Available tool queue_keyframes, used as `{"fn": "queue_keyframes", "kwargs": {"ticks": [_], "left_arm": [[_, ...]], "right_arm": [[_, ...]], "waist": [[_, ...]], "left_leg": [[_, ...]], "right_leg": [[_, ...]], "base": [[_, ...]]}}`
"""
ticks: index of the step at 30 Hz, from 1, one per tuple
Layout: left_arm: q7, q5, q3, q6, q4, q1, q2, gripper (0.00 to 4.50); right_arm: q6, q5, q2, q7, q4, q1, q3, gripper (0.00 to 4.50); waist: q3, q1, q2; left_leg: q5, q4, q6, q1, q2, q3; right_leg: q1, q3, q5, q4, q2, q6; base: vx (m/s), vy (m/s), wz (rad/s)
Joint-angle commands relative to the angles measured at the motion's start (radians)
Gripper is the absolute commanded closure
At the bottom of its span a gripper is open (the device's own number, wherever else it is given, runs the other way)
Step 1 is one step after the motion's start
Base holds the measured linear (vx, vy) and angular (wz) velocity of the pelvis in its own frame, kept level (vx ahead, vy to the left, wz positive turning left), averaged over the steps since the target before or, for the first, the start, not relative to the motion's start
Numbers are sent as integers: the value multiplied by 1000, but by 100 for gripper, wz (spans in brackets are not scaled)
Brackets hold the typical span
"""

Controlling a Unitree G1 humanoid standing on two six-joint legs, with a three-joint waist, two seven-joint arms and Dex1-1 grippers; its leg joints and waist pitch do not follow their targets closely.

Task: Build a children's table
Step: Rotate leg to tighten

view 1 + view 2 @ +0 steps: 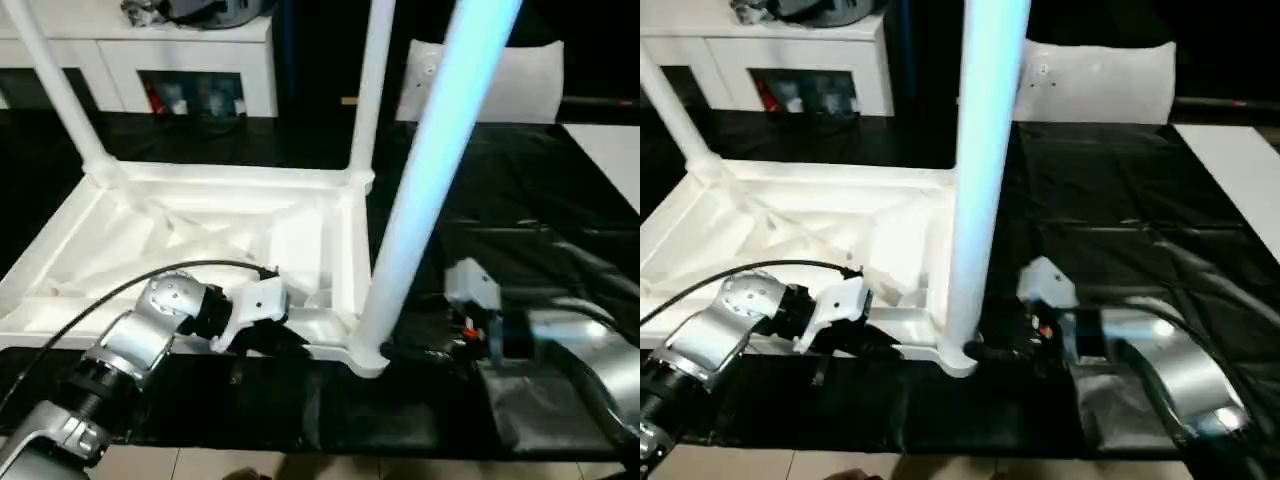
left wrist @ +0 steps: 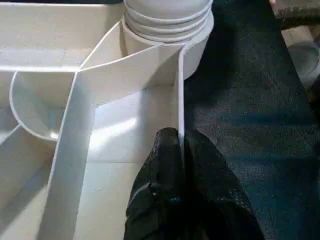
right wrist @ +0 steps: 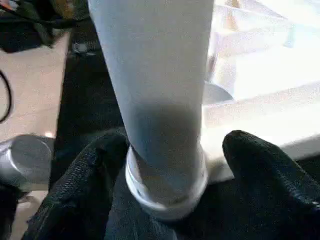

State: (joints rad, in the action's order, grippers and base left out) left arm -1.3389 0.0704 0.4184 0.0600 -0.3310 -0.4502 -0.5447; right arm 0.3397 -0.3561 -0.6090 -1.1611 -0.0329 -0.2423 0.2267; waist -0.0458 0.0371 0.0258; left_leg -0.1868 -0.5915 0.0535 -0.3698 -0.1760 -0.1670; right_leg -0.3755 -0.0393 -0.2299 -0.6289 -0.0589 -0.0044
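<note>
Right gripper (image 3: 165,165): fingers apart, straddling the base of the near leg (image 1: 425,190) where it sits in the tabletop (image 1: 200,240) corner socket. Left gripper (image 2: 179,145): pinched on the tabletop's near rim wall, just beside that socket. Two far legs stand upright beyond.

You see a white tabletop (image 1: 190,235) with white legs (image 1: 430,180) on a black sheet (image 1: 520,210). Your forearms (image 1: 130,345) are silver, their fingers (image 2: 167,165) black
</note>
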Motion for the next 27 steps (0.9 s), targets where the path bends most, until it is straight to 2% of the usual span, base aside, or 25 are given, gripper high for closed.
{"fn": "queue_keyframes", "kwargs": {"ticks": [1,3,4,8,14,19,20,21,23,24,25,26,27], "left_arm": [[-11,-23,6,-9,-15,-7,-20,450],[-12,-23,7,-10,-17,-8,-18,450],[-11,-23,8,-11,-17,-7,-16,450],[-18,-23,9,-8,-16,-7,-14,450],[-17,-21,3,-6,-28,-11,-11,450],[6,-5,-15,18,-29,-2,4,450],[30,-5,-24,27,-28,1,14,450],[55,-5,-32,41,-31,0,25,450],[80,-5,-41,56,-30,0,36,450],[118,-3,-53,89,-28,-3,54,450],[132,-2,-58,104,-26,-3,60,450],[176,4,-72,150,-20,-8,86,450],[205,9,-81,178,-16,-14,106,450]], "right_arm": [[-25,7,8,-31,29,-24,19,131],[-38,15,22,-39,58,-42,29,150],[-45,19,30,-42,75,-51,34,160],[-61,30,53,-65,119,-76,56,190],[-43,14,66,-96,131,-82,70,238],[-3,-15,75,-94,106,-57,65,251],[24,-33,79,-82,80,-38,58,251],[45,-48,87,-65,59,-23,50,252],[68,-61,95,-44,33,-4,44,252],[86,-67,112,-1,-6,26,40,252],[93,-69,119,17,-22,37,39,252],[107,-50,149,89,-66,68,46,252],[115,-22,180,154,-88,83,54,252]], "waist": [[52,10,-9],[53,10,-8],[53,10,-12],[55,11,-9],[56,13,-6],[52,13,-3],[43,12,-2],[43,13,-2],[36,13,1],[28,13,1],[27,13,0],[15,12,-5],[8,14,-6]], "left_leg": [[-174,63,-61,9,-53,13],[-170,64,-57,9,-54,13],[-165,64,-57,7,-53,14],[-159,63,-61,8,-52,12],[-162,63,-58,9,-53,12],[-177,64,-53,10,-52,11],[-191,67,-51,10,-53,12],[-198,68,-50,11,-54,12],[-218,71,-45,13,-54,12],[-237,75,-42,13,-54,13],[-244,78,-37,14,-55,12],[-288,83,-23,16,-53,13],[-305,86,-17,17,-52,14]], "right_leg": [[40,44,-120,81,-82,-258],[39,44,-105,79,-81,-261],[41,43,-94,77,-81,-264],[41,43,-73,75,-80,-269],[41,43,-67,75,-79,-270],[39,44,-77,78,-78,-272],[36,45,-89,81,-76,-269],[36,45,-97,82,-77,-267],[31,47,-126,86,-77,-261],[27,48,-158,90,-77,-254],[28,50,-174,92,-75,-245],[22,51,-274,100,-78,-225],[18,52,-321,106,-79,-209]], "base": [[0,0,0],[0,0,0],[0,0,0],[0,0,0],[0,0,0],[0,0,0],[0,0,0],[0,0,0],[0,0,0],[0,0,0],[0,0,0],[0,0,0],[0,0,0]]}}
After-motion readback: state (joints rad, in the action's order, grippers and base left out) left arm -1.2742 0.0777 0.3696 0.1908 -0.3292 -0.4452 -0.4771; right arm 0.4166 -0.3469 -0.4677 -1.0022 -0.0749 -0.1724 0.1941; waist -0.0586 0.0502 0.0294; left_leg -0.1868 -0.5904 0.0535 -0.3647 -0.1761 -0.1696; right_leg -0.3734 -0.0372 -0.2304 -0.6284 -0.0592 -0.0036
